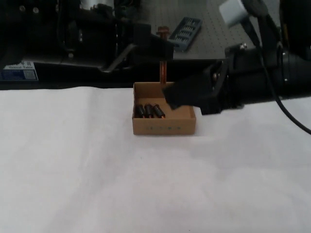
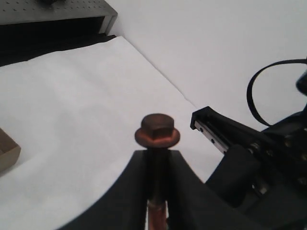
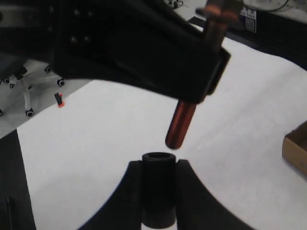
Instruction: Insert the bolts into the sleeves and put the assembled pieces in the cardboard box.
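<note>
Left claw [image 2: 157, 154] clamped on bolt [image 2: 157, 130], axis vertical, tip just above and apart from the bore of upright sleeve [image 3: 158, 189] gripped in right claw [image 3: 159, 165], near cardboard box [image 1: 164, 127] far edge.

Black arms [image 1: 272, 82], curved black claw fingers [image 2: 129, 191], seemingly a looping cable [image 2: 249, 93]

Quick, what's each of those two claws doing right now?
Left gripper: shut on the copper-coloured hex-head metal bolt.
Right gripper: shut on the black cylindrical sleeve.
</note>
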You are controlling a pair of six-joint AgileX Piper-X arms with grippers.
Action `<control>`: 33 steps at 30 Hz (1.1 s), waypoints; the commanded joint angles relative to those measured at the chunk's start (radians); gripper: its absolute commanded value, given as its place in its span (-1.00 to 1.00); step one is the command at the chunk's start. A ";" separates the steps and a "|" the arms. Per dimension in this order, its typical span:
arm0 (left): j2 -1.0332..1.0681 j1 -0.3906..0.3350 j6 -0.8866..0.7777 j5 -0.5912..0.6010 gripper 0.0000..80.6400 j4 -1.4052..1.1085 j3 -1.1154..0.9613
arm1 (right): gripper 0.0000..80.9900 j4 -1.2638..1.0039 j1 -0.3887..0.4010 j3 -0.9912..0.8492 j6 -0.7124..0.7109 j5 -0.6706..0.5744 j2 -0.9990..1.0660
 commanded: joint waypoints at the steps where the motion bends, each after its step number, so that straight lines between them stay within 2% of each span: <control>1: -0.019 0.002 0.000 0.018 -0.98 -0.019 -0.002 | -0.94 -0.020 0.002 -0.003 -0.016 -0.007 0.000; 15: -0.032 0.002 -0.006 0.005 -0.98 -0.018 -0.002 | -0.94 -0.045 0.002 -0.003 0.048 0.001 0.000; 27: -0.032 0.029 0.009 -0.016 -0.98 -0.060 -0.002 | -0.94 0.035 0.002 -0.003 0.041 0.001 0.000; 33: -0.032 0.029 -0.037 -0.008 -0.98 -0.057 -0.002 | -0.94 0.038 0.002 -0.003 0.020 0.001 0.000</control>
